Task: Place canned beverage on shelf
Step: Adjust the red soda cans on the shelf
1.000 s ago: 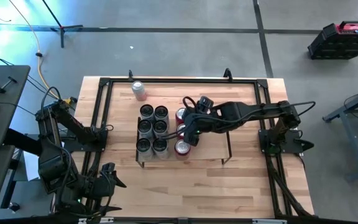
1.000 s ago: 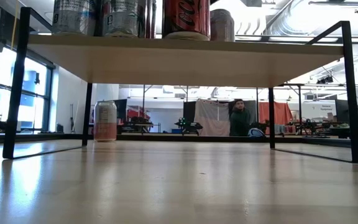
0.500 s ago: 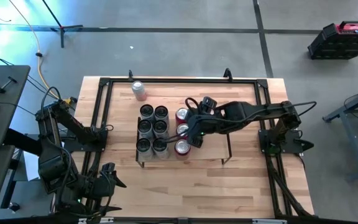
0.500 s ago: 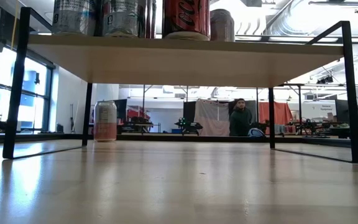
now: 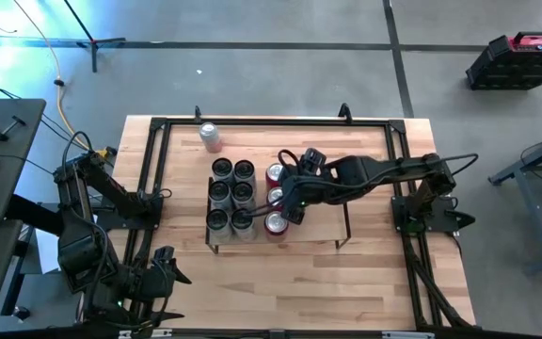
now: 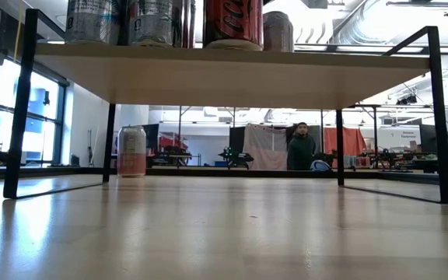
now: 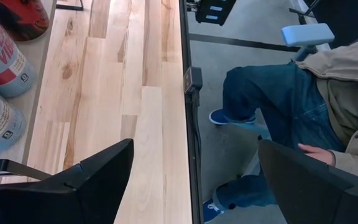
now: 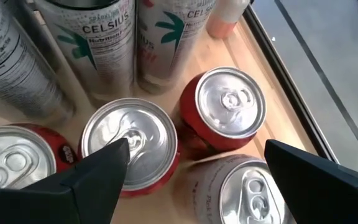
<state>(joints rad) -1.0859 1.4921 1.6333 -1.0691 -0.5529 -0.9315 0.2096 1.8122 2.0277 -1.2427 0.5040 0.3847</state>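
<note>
While ten cans (image 5: pixel 243 196) crowd the shelf (image 5: pixel 318 226), the right gripper (image 5: pixel 288 205) (fingers apart) hovers above.

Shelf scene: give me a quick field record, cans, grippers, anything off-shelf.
shelf: light-wood board on black wire frames, mid-table
tall cans: six in two columns, left part of shelf
red cans: three in one column beside them, plus one pale short can
off-shelf can: pink can upright on table, behind shelf
right gripper: open, above the red cans, holding nothing
left gripper: open, parked at table's left front edge, empty
person: seated beside table in left wrist view; another standing far off in low view
</note>
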